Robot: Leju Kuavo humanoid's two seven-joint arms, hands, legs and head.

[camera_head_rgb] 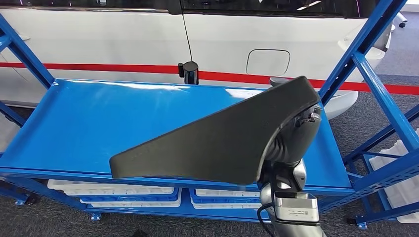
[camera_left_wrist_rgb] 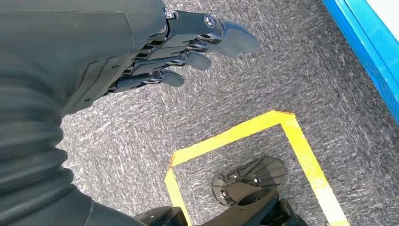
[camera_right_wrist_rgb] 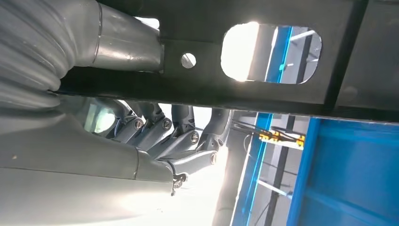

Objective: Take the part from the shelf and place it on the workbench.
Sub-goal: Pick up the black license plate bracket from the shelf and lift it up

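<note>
Part: I see the big black part [camera_head_rgb: 217, 140] up in the air, above the blue shelf [camera_head_rgb: 84, 123].
Right hand: my right hand [camera_head_rgb: 296, 133] holds the part at its wide end, fingers [camera_right_wrist_rgb: 183, 136] curled up against it.
Left hand: my left hand [camera_left_wrist_rgb: 155, 56] hangs over the grey floor [camera_left_wrist_rgb: 263, 80], fingers a little apart, holding nothing.
Behind: a white car [camera_head_rgb: 123, 44].

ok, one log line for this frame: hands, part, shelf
right hand: grips black part | part: lifted over blue shelf | left hand: holds nothing, hanging over floor
</note>
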